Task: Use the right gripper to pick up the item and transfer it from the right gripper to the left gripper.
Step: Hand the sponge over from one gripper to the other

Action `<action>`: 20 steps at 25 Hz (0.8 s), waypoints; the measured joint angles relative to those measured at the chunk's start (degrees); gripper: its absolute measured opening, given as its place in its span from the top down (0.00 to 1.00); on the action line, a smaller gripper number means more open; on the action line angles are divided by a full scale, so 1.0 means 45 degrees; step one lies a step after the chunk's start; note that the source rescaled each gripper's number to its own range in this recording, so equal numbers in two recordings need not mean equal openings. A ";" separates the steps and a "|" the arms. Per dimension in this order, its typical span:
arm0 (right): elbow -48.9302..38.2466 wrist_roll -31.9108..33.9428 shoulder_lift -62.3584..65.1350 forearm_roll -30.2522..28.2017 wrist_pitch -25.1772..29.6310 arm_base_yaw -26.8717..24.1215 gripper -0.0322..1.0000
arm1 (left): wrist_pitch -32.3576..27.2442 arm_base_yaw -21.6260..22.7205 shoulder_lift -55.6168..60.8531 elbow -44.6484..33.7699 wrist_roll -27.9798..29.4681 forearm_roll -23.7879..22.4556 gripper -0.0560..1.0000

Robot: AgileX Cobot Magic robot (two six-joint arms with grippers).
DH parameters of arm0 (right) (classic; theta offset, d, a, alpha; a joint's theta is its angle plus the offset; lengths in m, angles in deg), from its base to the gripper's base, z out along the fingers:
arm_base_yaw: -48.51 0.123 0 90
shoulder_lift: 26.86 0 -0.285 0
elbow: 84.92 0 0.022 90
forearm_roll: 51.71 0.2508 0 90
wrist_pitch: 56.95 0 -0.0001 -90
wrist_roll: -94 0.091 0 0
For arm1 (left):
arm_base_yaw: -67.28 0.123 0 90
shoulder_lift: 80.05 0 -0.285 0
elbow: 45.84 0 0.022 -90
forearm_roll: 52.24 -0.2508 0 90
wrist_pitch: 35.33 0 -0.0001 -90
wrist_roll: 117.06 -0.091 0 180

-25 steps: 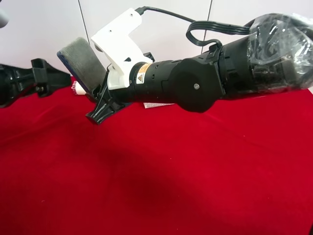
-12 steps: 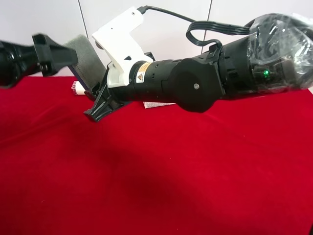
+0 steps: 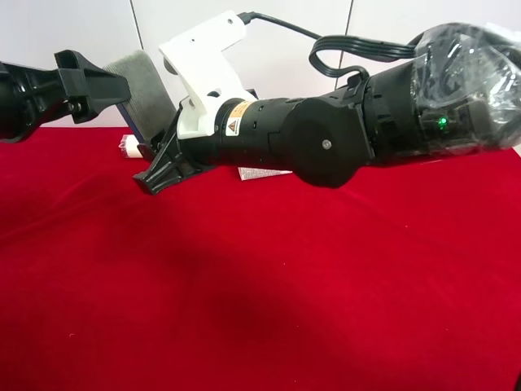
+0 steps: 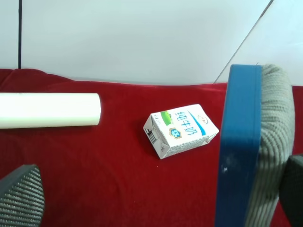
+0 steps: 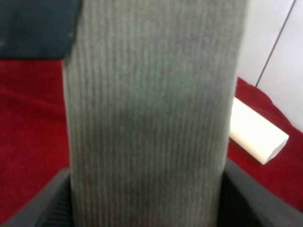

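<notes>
Altogether two arms meet above the red cloth point(image 3: 326, 309), and between them is a single item point(image 3: 146, 85), one grey-topped, blue-backed pad lifted clear of the cloth and standing nearly on end. The right gripper point(image 3: 159, 145) is on the arm at the exterior high view's right, which carries one white bracket point(image 3: 203, 73), one black cable point(image 3: 342, 49) and clear plastic wrap point(image 3: 468, 81). Its two fingers are clamped on the pad's lower end, and its wrist view shows ribbed grey felt filling the space between both fingers point(image 5: 45, 205). The left gripper point(image 4: 156, 194) is at the exterior high view's left with its jaws spread wide. Its wrist view shows two ribbed fingers point(image 4: 21, 196) at opposite edges, with the pad standing between them, close to one finger; whether it touches that finger I cannot tell. Two other things lie on the cloth, apart from each other: one cream-white roll point(image 4: 47, 110) and one small white printed carton point(image 4: 182, 130)
</notes>
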 joint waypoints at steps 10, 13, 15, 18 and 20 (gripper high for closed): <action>0.0000 0.0734 0.0000 -0.0669 -0.0419 0.0772 0.91 | 0.0000 0.0000 0.0000 0.0000 0.0000 0.0040 0.00; 0.0000 0.0963 0.0000 -0.0697 -0.0432 0.0786 0.91 | 0.0000 0.0000 0.0000 0.0000 0.0015 0.0040 0.00; 0.0000 0.1030 0.0000 -0.0705 -0.0432 0.0812 0.91 | 0.0000 -0.0016 0.0000 0.0000 0.0015 0.0040 0.00; 0.0000 0.1058 0.0000 -0.0774 -0.0552 0.0933 0.91 | 0.0016 -0.0325 0.0000 0.0000 0.0015 0.0040 0.00; 0.0000 0.1058 0.0000 -0.0838 -0.0733 0.1035 0.91 | 0.0077 -0.0728 0.0000 0.0000 0.0015 0.0040 0.00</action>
